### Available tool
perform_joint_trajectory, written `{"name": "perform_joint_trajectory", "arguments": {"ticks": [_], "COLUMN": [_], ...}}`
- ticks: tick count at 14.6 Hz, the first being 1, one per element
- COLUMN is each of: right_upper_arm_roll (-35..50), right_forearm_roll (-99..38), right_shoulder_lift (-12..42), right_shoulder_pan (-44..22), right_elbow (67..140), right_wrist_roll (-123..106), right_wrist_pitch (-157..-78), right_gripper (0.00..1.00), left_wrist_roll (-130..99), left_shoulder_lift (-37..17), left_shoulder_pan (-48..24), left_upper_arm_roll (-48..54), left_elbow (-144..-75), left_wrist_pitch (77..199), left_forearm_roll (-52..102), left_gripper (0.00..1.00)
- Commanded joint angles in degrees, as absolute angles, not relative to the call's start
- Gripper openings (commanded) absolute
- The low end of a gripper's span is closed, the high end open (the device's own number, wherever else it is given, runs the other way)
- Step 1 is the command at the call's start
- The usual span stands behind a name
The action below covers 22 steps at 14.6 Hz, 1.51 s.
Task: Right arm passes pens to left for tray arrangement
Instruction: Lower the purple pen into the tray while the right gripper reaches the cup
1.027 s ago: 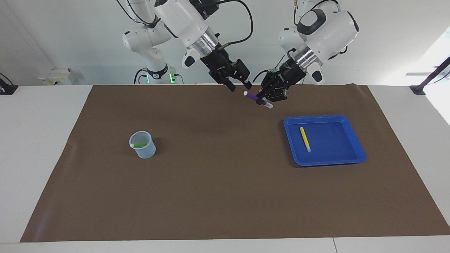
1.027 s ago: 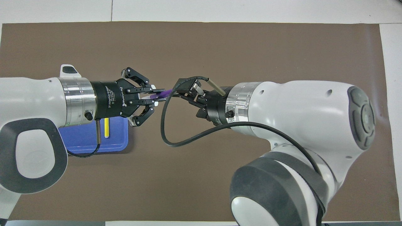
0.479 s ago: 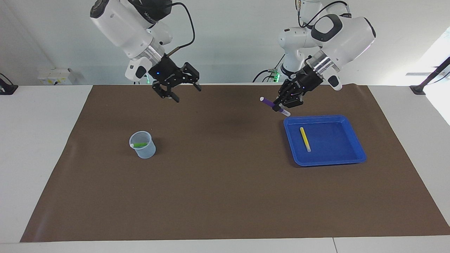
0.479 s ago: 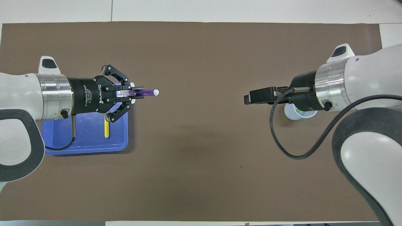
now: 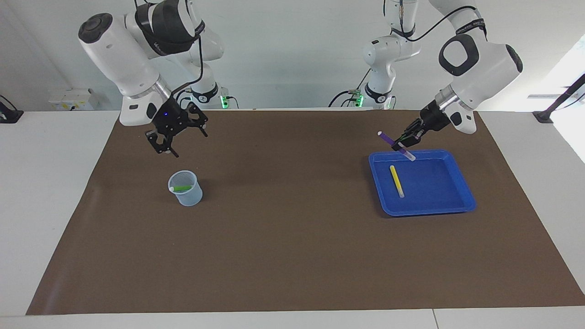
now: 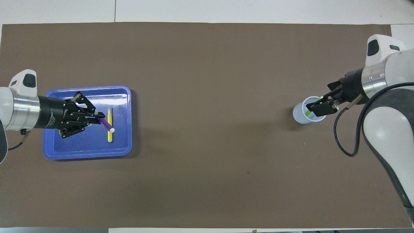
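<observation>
Landmark: the blue tray, toward the left arm's end of the table.

Left gripper hung in the air over the tray, fingers clamped on the purple pen. The pen was tilted, not level: its pale cap end pointed down toward the tray floor, its purple end up and out toward the middle of the table. In the overhead view the same pen crossed above the yellow pen, its raised tip covering that pen's middle; the facing view showed air between them, so they were apart, not touching.

Yellow pen lay flat inside the tray, long axis running from the robots' side toward the table's outer edge, in the half of the tray toward the table's middle. The tray floor on its other side, toward the left arm's end, was bare.

Judgement: the coming move turns on axes. The held pen sat skewed to the yellow one; to lie alongside it needs turning to match that line and lowering onto the bare floor, clear of the yellow pen.

Right gripper was well apart from the tray, up over the small clear cup at the right arm's end, fingers spread and empty. The green pen rested in that cup, leaning across it. The right arm was the nearer to it; the gripper probably stood above the rim, though height was hard to read.
</observation>
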State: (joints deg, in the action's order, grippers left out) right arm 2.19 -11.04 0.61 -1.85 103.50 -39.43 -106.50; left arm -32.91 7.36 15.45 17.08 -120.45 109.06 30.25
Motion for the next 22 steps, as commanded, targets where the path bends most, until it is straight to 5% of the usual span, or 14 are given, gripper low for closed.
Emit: {"name": "perform_joint_trajectory", "arguments": {"ticks": [1, 8, 19, 20, 21, 22], "right_upper_arm_roll": [3.0, 3.1, 3.2, 3.2, 3.1, 3.1], "right_forearm_roll": [-8.5, -8.5, -8.8, -8.8, -8.8, -8.8], "right_shoulder_lift": [4.2, 9.8, 8.8, 8.7, 8.7, 8.7], "right_shoulder_pan": [1.0, 4.7, 5.6, 5.8, 5.9, 5.9], "right_elbow": [103.9, 107.3, 113.7, 114.1, 114.1, 114.0], "right_wrist_roll": [-43.3, -43.3, -44.1, -44.2, -44.2, -44.2], "right_wrist_pitch": [-110.8, -118.2, -122.0, -122.1, -121.6, -121.6], "right_gripper": [0.85, 0.62, 0.54, 0.54, 0.53, 0.53], "left_wrist_roll": [-17.7, -0.2, -0.1, -0.1, -0.1, -0.1], "left_shoulder_lift": [3.6, -5.0, -8.2, -8.2, -8.2, -8.2], "left_shoulder_pan": [17.8, 17.1, 17.0, 17.0, 16.7, 16.8], "left_upper_arm_roll": [17.6, 17.6, 17.6, 17.7, 17.7, 17.7], "left_elbow": [-121.3, -124.7, -126.8, -126.9, -126.8, -126.8], "left_wrist_pitch": [108.9, 119.3, 124.4, 124.3, 124.2, 124.2], "left_forearm_roll": [21.1, 5.4, 1.8, 1.8, 1.8, 1.8], "left_gripper": [0.0, 0.0, 0.0, 0.25, 0.99, 1.0]}}
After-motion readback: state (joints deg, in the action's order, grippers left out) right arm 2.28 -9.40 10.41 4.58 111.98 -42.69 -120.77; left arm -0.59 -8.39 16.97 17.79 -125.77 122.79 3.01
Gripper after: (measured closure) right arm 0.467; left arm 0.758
